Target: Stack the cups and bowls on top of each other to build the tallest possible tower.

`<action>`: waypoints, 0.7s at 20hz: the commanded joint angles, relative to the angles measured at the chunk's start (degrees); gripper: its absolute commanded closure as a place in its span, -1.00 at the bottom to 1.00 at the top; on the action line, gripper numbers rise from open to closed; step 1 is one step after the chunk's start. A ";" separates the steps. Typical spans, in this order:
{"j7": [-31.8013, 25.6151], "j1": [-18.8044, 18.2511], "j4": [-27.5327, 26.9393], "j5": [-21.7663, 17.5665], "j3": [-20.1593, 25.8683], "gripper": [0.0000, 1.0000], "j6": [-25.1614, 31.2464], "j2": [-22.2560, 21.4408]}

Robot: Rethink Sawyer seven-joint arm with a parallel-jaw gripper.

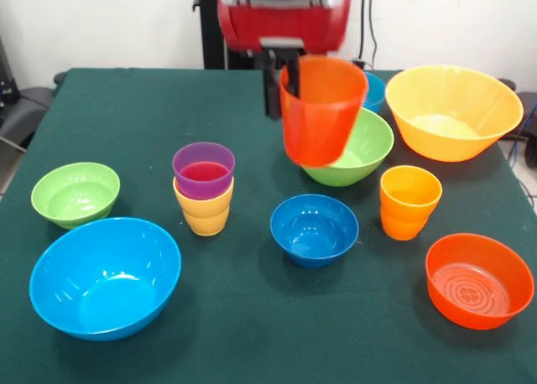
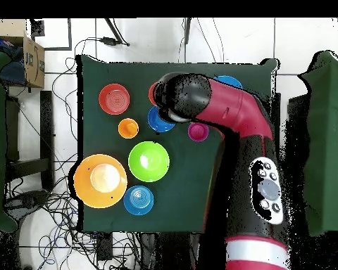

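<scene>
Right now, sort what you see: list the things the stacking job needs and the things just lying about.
Job: red-orange plastic cup held by the hand; purple plastic cup inside yellow plastic cup; orange-yellow plastic cup; round plastic bowls: light blue, dark blue, orange-red, orange-yellow, small green, larger green, teal.
Lying about: brown cardboard box and loose black cables beside the table.

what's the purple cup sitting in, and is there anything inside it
The purple cup sits nested in a yellow cup on the green table. Its visible interior looks empty. The nested lower part is hidden.
</scene>
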 commanded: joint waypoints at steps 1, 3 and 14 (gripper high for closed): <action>-7.00 -2.77 15.07 -1.98 4.83 1.00 3.73 -7.06; -7.47 -3.39 16.86 -2.74 5.04 1.00 2.51 -7.96; -10.01 -7.60 21.62 -8.72 6.80 1.00 -3.48 -8.14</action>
